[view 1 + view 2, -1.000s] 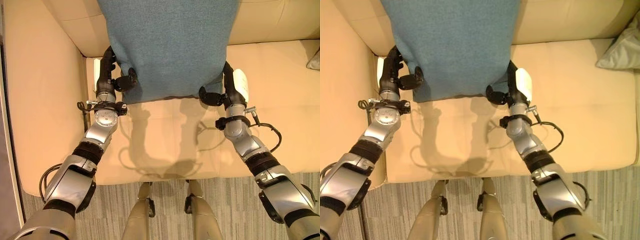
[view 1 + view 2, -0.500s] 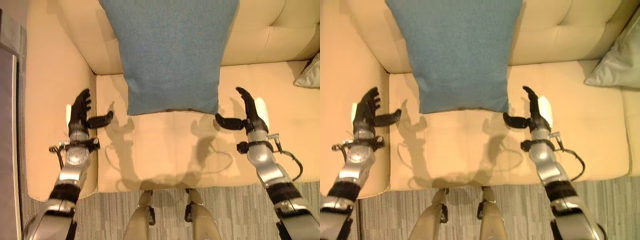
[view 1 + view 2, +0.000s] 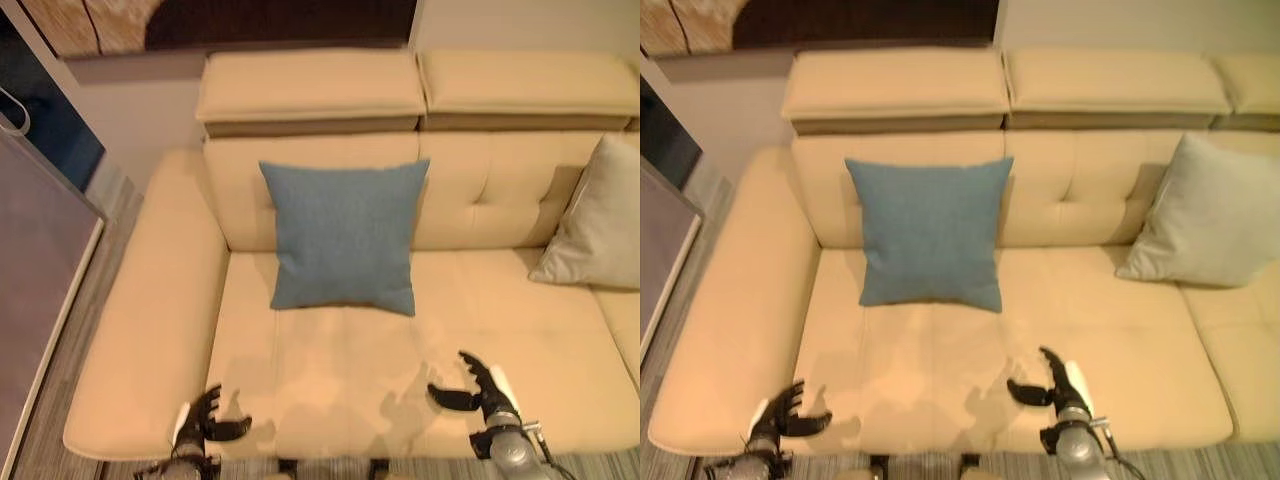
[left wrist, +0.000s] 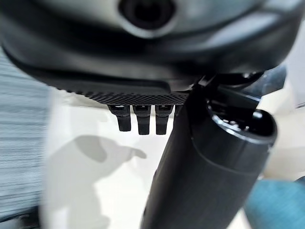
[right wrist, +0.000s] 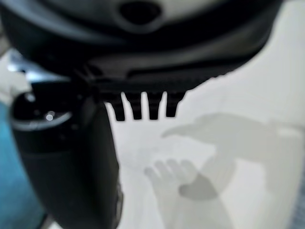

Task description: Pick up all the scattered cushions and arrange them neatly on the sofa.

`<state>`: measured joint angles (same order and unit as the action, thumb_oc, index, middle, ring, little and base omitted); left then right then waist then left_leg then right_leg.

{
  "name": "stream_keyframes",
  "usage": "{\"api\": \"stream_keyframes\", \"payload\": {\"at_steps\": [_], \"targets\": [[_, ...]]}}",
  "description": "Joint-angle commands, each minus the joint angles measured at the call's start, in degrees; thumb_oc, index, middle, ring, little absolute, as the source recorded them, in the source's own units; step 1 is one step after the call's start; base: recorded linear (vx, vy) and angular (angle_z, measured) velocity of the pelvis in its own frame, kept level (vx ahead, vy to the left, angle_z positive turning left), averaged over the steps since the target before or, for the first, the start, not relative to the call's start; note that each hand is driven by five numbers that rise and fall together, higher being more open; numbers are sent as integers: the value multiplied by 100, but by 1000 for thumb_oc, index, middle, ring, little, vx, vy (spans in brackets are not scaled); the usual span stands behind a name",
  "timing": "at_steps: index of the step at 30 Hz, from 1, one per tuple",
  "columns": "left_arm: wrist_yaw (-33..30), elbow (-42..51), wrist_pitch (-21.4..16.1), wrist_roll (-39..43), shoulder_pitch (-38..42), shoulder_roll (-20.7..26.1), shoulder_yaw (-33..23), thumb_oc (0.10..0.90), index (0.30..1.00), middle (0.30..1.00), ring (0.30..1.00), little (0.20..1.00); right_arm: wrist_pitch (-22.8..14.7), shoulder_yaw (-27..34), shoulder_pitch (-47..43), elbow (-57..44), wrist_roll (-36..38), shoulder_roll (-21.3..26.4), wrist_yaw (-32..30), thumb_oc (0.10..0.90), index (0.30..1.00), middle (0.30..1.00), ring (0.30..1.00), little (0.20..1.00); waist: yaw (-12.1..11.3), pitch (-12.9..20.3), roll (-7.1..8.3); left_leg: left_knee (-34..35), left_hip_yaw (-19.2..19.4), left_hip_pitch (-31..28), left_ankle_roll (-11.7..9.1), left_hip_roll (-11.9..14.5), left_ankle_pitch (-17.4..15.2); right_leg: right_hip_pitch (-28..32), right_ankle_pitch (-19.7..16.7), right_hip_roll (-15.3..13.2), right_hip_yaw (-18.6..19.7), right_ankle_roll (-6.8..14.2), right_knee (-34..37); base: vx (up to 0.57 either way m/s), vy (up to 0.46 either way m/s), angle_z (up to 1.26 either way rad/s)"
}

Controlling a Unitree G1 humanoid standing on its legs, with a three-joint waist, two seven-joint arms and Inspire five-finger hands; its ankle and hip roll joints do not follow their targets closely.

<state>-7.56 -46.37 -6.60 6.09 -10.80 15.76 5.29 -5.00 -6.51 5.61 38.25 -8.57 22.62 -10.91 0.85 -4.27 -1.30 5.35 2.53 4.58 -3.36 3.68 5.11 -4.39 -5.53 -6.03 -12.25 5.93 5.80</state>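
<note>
Left eye view, grey cushion [image 3: 598,215] cropped, blue cushion [image 3: 345,233] upright

cushion [image 3: 345,235] on sofa [image 3: 130,320], 2nd cushion [image 3: 598,215] right

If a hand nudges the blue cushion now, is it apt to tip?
Probably somewhat. The blue cushion stands on its lower edge, leaning against the sofa backrest, so a push could topple it forward. It looks soft and plump, likely light, yielding rather than sliding.
</note>
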Motion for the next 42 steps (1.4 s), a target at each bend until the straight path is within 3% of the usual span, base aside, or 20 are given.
{"api": "stream_keyframes", "payload": {"at_steps": [1,3,8,11,14,16,20,22,23,25,27,29,30,32,33,34,35,42], "targets": [[-87,-481,-170,-519,353,226,-24,800,900,900,900,900,-398,52,-224,97,-150,146,-119,800,900,900,900,900,-84,152,178,-35,101,-253,-47,-59,-393,388,690,129,-102,212,-80,1,-72,0],[-149,-1037,-144,-817,392,171,104,800,900,900,900,900,-424,-46,-142,356,-126,34,-87,800,900,900,900,900,-67,169,193,-35,82,-401,-56,-21,-430,527,752,194,-71,182,-80,7,-60,0],[-194,-1399,-105,-930,485,138,157,800,900,900,900,900,-430,-225,-188,867,-57,-87,-56,800,900,900,900,900,-52,70,168,-35,57,-439,-90,46,-364,523,798,270,3,122,-80,-55,-50,2],[-245,-1511,-96,-938,647,143,234,800,900,900,900,900,-405,-316,-316,1199,16,-134,-74,800,900,900,900,900,-66,-93,169,-334,50,-145,-125,64,-297,422,799,248,-11,102,-80,-188,-37,10],[-265,-1480,-115,-901,825,140,309,800,900,900,900,900,-349,-429,-498,1404,12,-110,-119,800,900,900,900,900,-55,-304,295,-1158,26,291,-120,-35,-671,227,636,80,-43,62,-80,-290,-20,24],[-247,-1528,-112,-929,836,91,322,800,900,900,900,900,-316,-458,-571,1535,3,-119,-108,800,900,900,900,900,-49,-321,365,-1666,-59,186,-104,-125,-1005,138,502,2,-70,54,-80,-203,35,18],[-255,-1610,-114,-899,905,-15,326,800,900,900,900,900,-254,-436,-666,1740,39,-176,-85,800,900,900,900,900,88,-246,399,-2153,-134,-232,-105,-110,-1125,4,286,-103,-176,58,-80,-112,108,-4],[-283,-1589,-127,-892,936,-37,369,800,900,900,900,900,-215,-393,-681,1858,47,-196,-86,800,900,900,900,900,190,-183,340,-1737,-128,-610,-81,-136,-1291,-76,148,-104,-199,141,-80,-90,191,26],[-278,-1547,-107,-918,980,-41,398,800,900,900,900,900,-185,-339,-741,2004,-24,-181,-129,800,900,900,900,900,241,-136,316,-1187,-92,-842,-6,-205,-1515,-221,-2,-202,-216,236,-80,-94,188,55],[-279,-1544,-112,-913,1024,-37,416,800,900,900,900,900,-160,-316,-766,2058,-38,-186,-150,800,900,900,900,900,246,-136,316,-954,-123,-910,43,-269,-1541,-284,-66,-249,-208,286,-80,-146,215,48],[-389,-1519,-97,-870,1149,-5,396,800,900,900,900,900,-56,-229,-882,2160,48,-271,-197,800,900,900,900,900,166,-255,389,-571,-393,-903,208,-556,-1461,-527,-269,-461,-181,447,-169,-297,350,-2],[-443,-1623,-79,-884,1185,17,347,800,900,900,900,900,-38,-198,-950,2187,109,-339,-229,800,900,900,900,900,109,-343,405,-453,-420,-929,297,-612,-1366,-630,-291,-561,-104,525,-336,-260,217,-21],[-464,-1701,-47,-907,1266,74,390,800,900,900,900,900,8,-201,-1029,2299,185,-388,-210,800,900,900,900,900,120,-431,395,-415,-451,-838,378,-615,-1255,-776,-154,-518,236,524,-748,-372,187,-38],[-398,-1902,30,-1045,1287,128,463,800,900,900,900,900,18,-327,-1050,2629,195,-429,-169,800,900,900,900,900,-36,-423,293,-275,-391,-673,535,-605,-976,-454,458,-299,327,294,-1820,-351,148,-20],[-398,-1902,30,-1045,1289,129,463,800,900,900,900,900,18,-327,-1052,2630,195,-431,-169,800,900,900,900,900,-34,-411,297,-276,-391,-654,536,-609,-967,-470,449,-303,328,294,-1816,-254,24,-6],[-391,-1970,43,-1014,1281,161,408,800,900,900,900,900,26,-314,-1005,2757,275,-533,-131,800,900,900,900,900,-216,-255,376,-134,-256,-514,494,-643,-807,20,762,-180,122,263,-1698,-128,-55,-3],[-405,-1999,32,-1005,1273,141,398,800,900,900,900,900,25,-334,-1003,2794,273,-560,-132,800,900,900,900,900,-276,-177,426,-91,-207,-494,467,-664,-811,137,822,-154,19,243,-1496,-125,-85,-15],[-390,-2219,80,-814,1186,-17,250,800,900,900,900,900,67,-260,-1015,2989,428,-603,-144,800,900,900,900,900,-221,26,454,-117,-88,-634,368,-566,-831,577,712,-1,25,220,-611,26,-77,-25]]}}
